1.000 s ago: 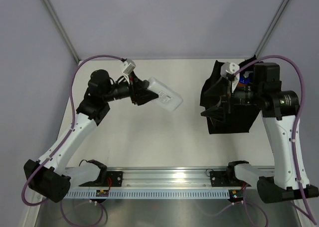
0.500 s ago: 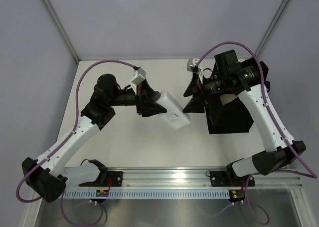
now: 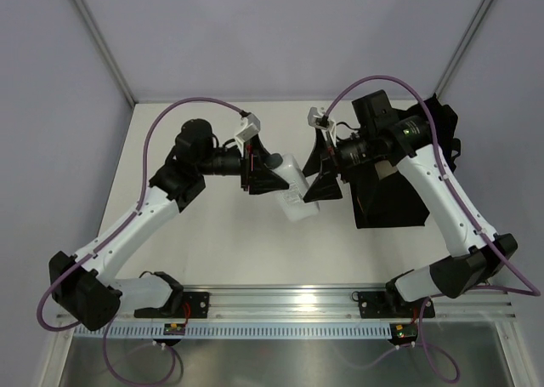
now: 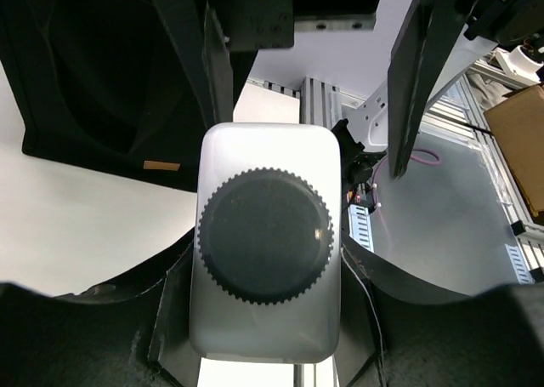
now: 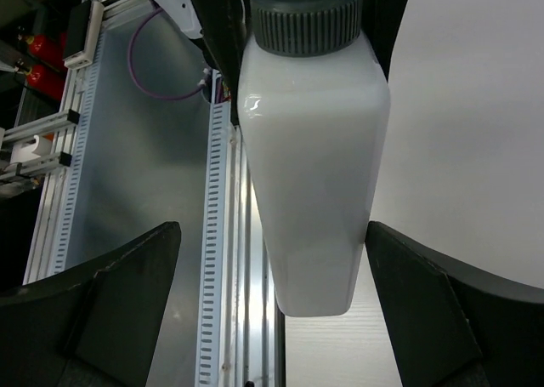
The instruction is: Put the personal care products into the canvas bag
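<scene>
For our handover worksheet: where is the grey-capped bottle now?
Top view: the grey-capped bottle is mid-table, held by the left gripper, inside the open right gripper, left of the canvas bag.

White bottle (image 3: 296, 196) aloft beside the black canvas bag (image 3: 399, 204)

The bottle is a translucent, rounded-rectangular flask with a dark grey ribbed screw cap (image 4: 263, 234). It is held above the table (image 3: 212, 225) near its centre, lying tilted, cap end toward 11 o'clock and base toward 5 o'clock. The bag, soft and slumped, lies at 3 o'clock on the tabletop, with a small orange-brown tag (image 4: 161, 165) on its side. The bottle is just beside it at its 9 o'clock.
</scene>
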{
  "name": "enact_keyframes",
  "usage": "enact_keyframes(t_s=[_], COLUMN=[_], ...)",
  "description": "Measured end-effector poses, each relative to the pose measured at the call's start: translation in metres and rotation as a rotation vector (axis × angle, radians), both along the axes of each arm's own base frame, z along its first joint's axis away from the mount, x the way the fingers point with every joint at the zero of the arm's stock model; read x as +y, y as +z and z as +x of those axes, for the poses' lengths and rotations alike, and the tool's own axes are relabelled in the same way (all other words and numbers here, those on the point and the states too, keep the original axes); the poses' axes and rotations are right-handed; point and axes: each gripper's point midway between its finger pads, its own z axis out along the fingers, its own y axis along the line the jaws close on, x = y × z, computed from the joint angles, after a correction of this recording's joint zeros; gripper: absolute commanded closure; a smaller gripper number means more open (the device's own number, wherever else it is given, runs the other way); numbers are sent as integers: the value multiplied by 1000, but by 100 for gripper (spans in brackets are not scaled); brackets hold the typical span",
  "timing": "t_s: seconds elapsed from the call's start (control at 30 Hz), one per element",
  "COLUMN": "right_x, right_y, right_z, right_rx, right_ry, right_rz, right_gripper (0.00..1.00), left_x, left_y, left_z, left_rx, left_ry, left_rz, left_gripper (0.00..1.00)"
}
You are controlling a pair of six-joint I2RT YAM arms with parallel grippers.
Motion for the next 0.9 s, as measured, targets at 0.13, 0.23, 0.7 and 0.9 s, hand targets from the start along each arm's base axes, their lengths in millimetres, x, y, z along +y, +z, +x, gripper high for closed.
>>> enact_keyframes(t_s=[0.13,0.23,0.7,0.9], right_x=[4,5,10,6], right_y=[-17,-21,-23,-25], right_z=[4,10,19,13], right_rx=[23,15,-32,-25], right_ry=[-24,-51,-61,-50], right_rz=[-43,-59,-42,-59], right_gripper=[3,4,100,100], left_x=[-7,-9,-11,-12], left_y=[9,19,31,39], left_z=[10,12,16,21], left_rx=[1,-15,-2,-30], left_ry=[4,6,21,47], left_rz=[-15,-44,-85,-111], left_gripper=[100,100,81,12])
